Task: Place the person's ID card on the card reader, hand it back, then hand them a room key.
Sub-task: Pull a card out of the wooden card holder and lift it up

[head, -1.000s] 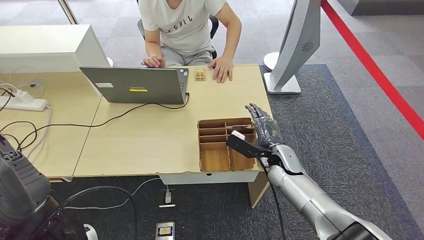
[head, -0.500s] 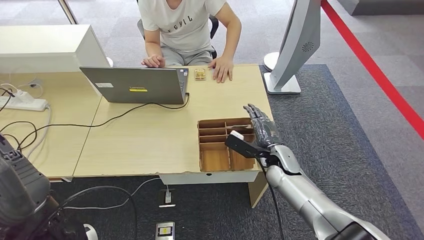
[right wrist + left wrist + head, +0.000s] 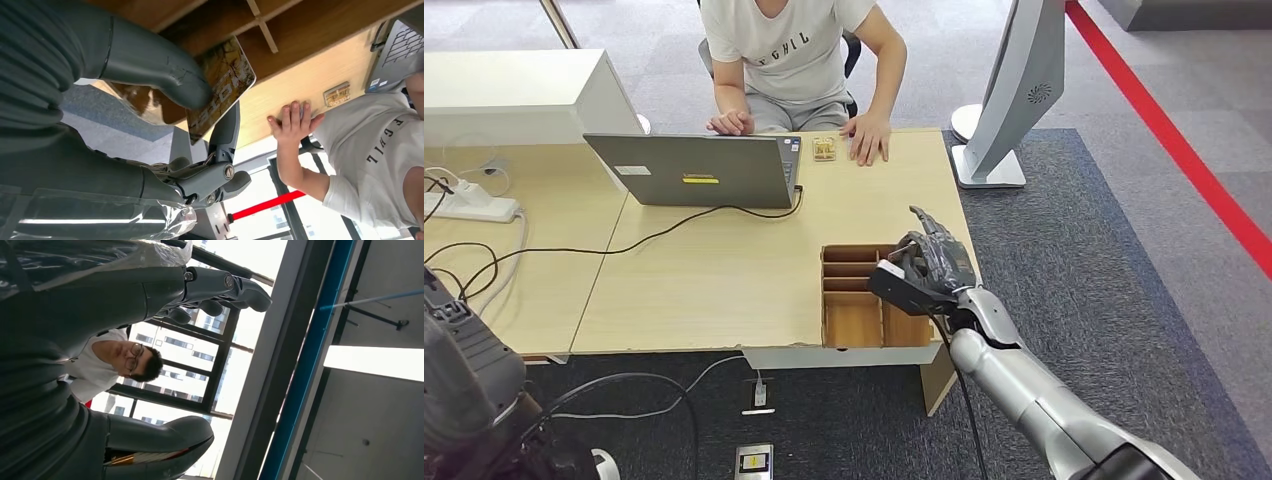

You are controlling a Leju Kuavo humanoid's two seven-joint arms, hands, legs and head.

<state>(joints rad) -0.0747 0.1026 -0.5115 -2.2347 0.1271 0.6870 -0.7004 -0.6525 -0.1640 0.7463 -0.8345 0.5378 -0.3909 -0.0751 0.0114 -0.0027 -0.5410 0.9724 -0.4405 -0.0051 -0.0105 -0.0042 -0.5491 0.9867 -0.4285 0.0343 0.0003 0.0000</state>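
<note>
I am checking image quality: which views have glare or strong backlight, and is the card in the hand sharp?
Left wrist view: bright windows blow out and leave the left hand dark. Right wrist view: the room key card is sharp and its print shows, with a bright window behind. Head view: even light, no glare.

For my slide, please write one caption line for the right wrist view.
Right hand pinches a room key above the tray; the person's hand rests on the table.

Right hand (image 3: 929,268) now curled closed over the wooden tray (image 3: 854,320), pinching a room key (image 3: 220,87) between thumb and finger (fingers stretched flat earlier); shifted slightly leftward.
</note>
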